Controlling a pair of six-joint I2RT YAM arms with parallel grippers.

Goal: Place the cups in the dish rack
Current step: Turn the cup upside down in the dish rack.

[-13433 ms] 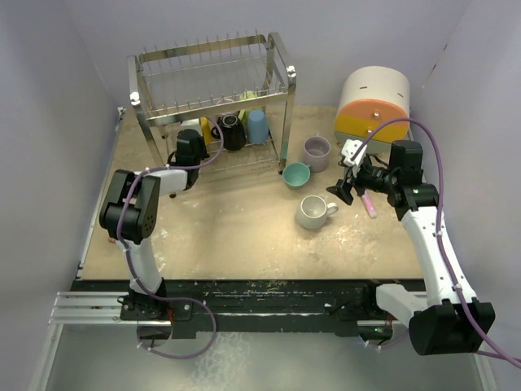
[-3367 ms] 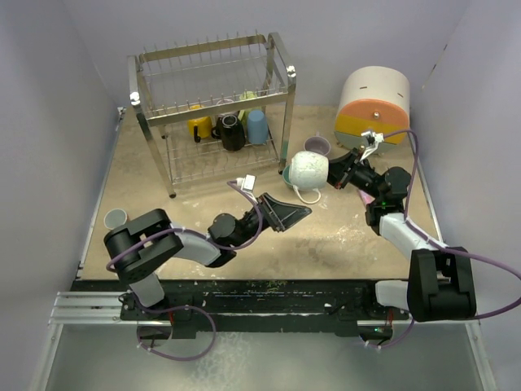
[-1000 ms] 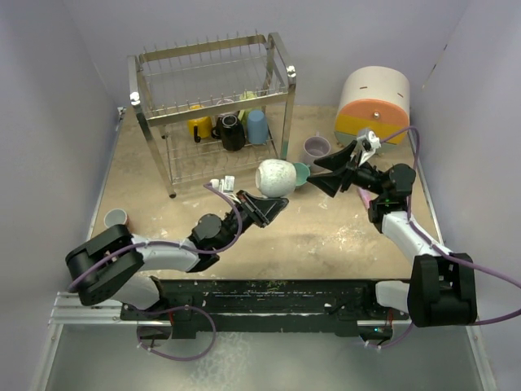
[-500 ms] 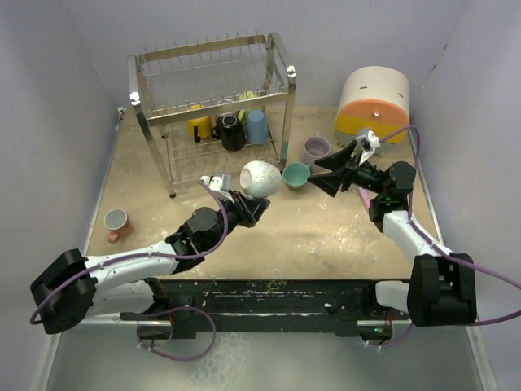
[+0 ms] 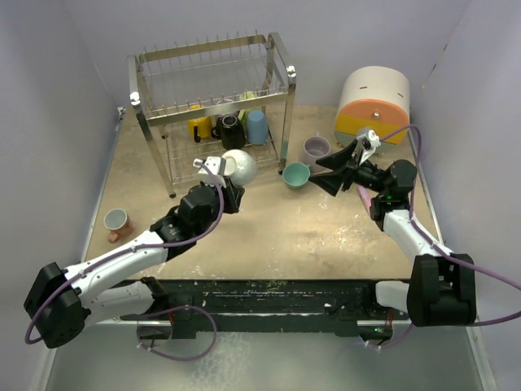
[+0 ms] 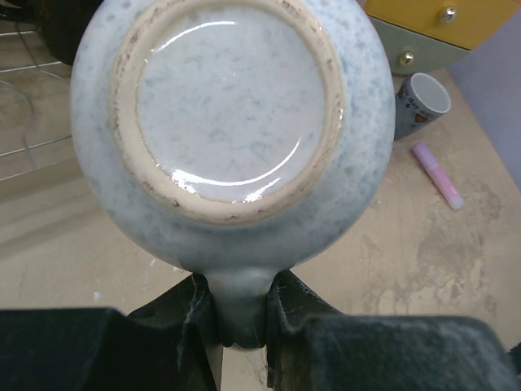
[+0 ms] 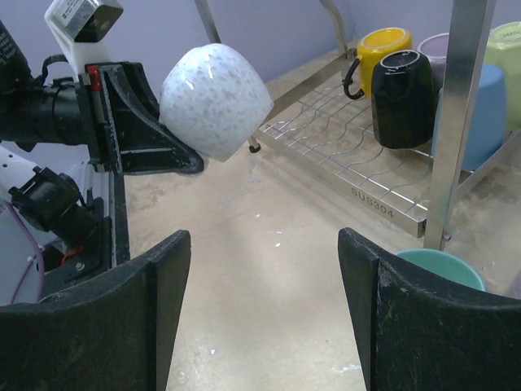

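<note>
**Top view.** The left gripper (image 5: 225, 176) is clenched on the handle of the white mug (image 5: 239, 165). It holds the mug in the air just in front of the rack (image 5: 286, 114), by the lower shelf. The right gripper (image 5: 322, 173) is released: jaws wide apart, nothing between them. It hangs just beside the teal mug (image 5: 295, 175).
- Loaded on the lower shelf: yellow mug (image 5: 198, 127), black mug (image 5: 229, 130), blue mug (image 5: 257, 126).
- Visible on the table (image 5: 269, 236): the teal mug, the lilac mug (image 5: 316, 150) and, well apart at the left edge, a small mug (image 5: 116, 221).
- No mug shows on the upper tier.

**Left wrist view.** The white mug's base faces the camera. Both fingers (image 6: 192, 322) pinch the handle near its root. A grey-white mug with a printed picture stands upright beyond, with a pink bar (image 6: 437, 174) near it.

**Right wrist view.** The jaws frame bare table. The white mug hangs tilted, clear of the shelf wire. Behind the blue mug a pale green mug (image 7: 509, 53) is partly visible. Another mug may stand beside it, but the count there cannot be settled.

**Status (judgement).** At least four mugs are loaded, one is in transit, and four are left on the table. The task is roughly half done.
</note>
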